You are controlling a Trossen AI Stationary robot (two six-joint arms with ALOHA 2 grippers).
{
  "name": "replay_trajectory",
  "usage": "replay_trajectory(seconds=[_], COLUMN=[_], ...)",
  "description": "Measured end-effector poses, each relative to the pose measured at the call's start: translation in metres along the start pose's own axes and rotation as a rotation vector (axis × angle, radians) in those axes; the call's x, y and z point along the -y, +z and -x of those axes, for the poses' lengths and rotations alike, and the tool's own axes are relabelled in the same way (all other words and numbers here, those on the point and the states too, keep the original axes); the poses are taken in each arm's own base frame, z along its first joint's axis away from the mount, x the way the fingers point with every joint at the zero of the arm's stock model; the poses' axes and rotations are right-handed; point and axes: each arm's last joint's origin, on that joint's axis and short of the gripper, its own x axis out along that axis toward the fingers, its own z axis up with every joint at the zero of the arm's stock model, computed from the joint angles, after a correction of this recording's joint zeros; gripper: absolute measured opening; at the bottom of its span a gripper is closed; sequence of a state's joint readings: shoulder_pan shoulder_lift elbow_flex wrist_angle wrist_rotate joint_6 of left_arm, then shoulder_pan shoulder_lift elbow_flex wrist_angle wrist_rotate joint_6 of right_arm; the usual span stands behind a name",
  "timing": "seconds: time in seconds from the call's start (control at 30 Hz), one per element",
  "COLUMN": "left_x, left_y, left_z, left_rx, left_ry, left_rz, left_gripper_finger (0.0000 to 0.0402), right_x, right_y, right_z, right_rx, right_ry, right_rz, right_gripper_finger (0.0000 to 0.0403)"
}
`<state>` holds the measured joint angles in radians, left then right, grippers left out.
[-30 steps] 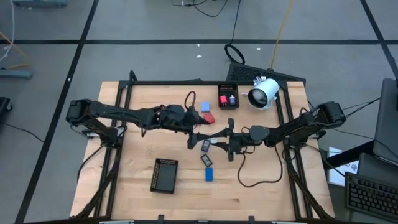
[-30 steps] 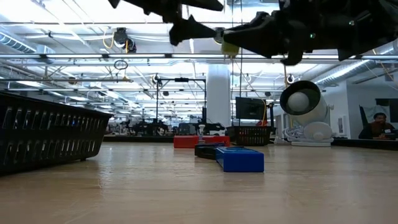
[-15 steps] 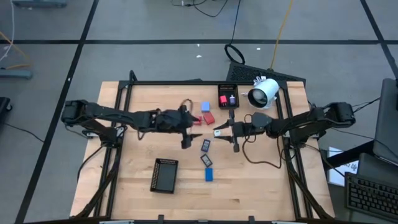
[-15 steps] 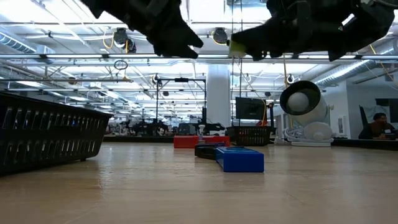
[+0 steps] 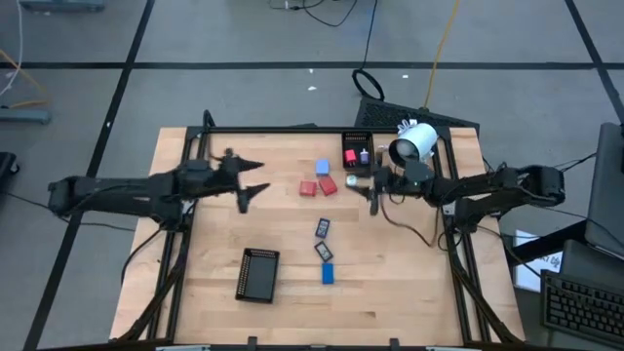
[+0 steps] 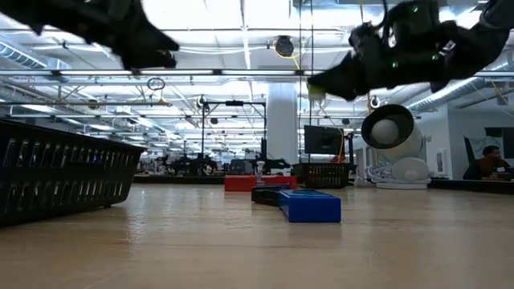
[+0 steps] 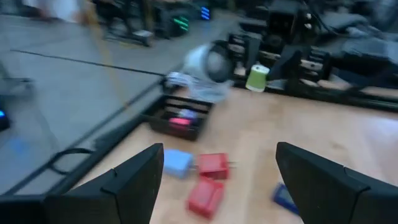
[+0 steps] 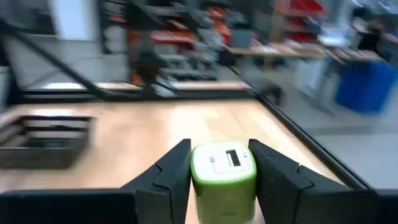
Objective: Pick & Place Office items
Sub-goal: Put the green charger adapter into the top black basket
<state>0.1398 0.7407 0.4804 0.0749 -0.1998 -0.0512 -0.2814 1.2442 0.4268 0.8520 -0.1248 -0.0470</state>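
A green block (image 8: pixel 224 169) is clamped between the fingers of the right gripper (image 5: pixel 371 187), held above the desk (image 5: pixel 409 283) near the small tray (image 5: pixel 357 149). The left gripper (image 5: pixel 246 180) is spread wide and carries nothing.

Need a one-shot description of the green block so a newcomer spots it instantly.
Find the white cylinder at the table's far right corner. Just beside it, in front of the tray holding pink and purple pieces, the right gripper is shut on the green block. It is the only green piece, and the only one off the table.
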Motion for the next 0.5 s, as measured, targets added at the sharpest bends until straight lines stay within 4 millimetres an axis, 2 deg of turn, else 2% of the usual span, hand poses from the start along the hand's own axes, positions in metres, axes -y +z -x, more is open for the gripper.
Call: replay_trajectory(seconds=[0.13,0.23,0.33,0.5], left_x=[-0.009,-0.013,-0.014,-0.014], left_y=[-0.012,-0.016,-0.019,-0.020], left_z=[0.017,0.023,0.025,0.023], left_rx=[0.052,0.085,0.090,0.086], left_ry=[0.120,0.197,0.229,0.233], left_rz=[0.034,0.069,0.100,0.110], left_gripper_finger=[0.0308,0.0308,0.0308,0.0308], right_x=[0.029,0.044,0.051,0.055], right_y=[-0.013,-0.025,-0.036,-0.051], right_z=[-0.001,-0.002,-0.006,-0.011], right_rx=[-0.060,-0.091,-0.107,-0.150], right_ry=[-0.197,-0.313,-0.349,-0.446], right_rz=[-0.064,-0.118,-0.192,-0.171], right_gripper_finger=[0.0131,0.0131,0.0131,0.0131])
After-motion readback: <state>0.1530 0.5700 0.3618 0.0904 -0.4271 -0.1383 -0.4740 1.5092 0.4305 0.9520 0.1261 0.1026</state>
